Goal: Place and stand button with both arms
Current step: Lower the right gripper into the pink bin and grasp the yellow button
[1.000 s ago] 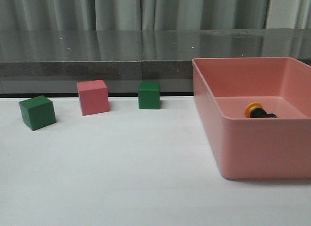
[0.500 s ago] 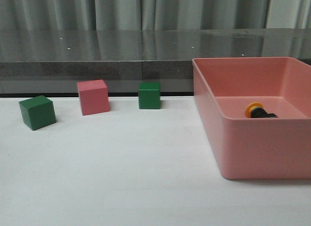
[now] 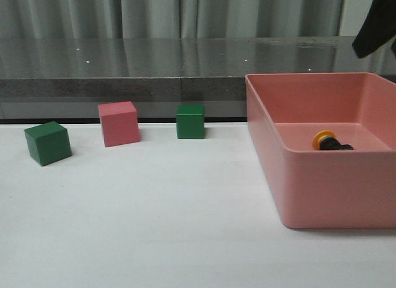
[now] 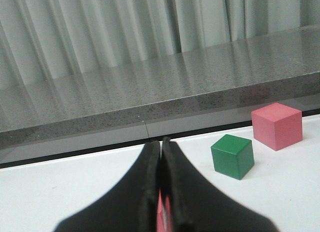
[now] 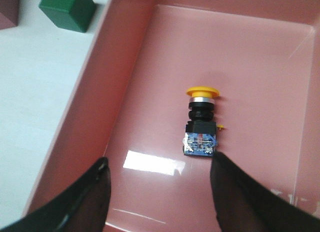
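White table, grey curtain behind. Right gripper hangs over the pink bin, fingers spread wide, empty. Just ahead of them the button lies on its side on the bin floor, base toward the gripper, yellow cap away. Left gripper closed, apparently empty, near the green cube; right arm nearer.

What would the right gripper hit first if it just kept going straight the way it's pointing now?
Most likely the button, lying on its side on the floor of the pink bin. The right gripper is open, its fingers either side of that line. Depth is unclear, so it may meet the bin floor just short of the button.
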### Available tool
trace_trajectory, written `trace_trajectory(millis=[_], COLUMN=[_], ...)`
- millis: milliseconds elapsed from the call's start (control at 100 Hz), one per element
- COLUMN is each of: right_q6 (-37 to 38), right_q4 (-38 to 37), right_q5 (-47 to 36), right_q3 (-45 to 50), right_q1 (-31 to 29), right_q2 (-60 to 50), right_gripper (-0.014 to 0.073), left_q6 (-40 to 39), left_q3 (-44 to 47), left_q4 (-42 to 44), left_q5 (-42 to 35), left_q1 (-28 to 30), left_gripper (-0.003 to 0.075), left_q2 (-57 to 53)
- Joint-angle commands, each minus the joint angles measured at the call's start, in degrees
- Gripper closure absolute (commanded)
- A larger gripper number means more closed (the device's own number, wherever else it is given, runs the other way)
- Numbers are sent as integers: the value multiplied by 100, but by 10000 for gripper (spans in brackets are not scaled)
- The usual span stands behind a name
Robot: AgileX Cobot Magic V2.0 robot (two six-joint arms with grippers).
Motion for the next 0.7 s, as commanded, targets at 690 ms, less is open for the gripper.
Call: trace_trajectory(millis=[690], right_q6=[-338], right_q4=[-280], right_q5=[-1248], right_q3=[-561], right_q1=[17], right_q2=[2348], right_gripper=[29], left_q6=[-76], left_q3=[157], left_q4=[-57], left_q5=[-427], left_q1=[8], left_gripper=[739], left_q2=[-181])
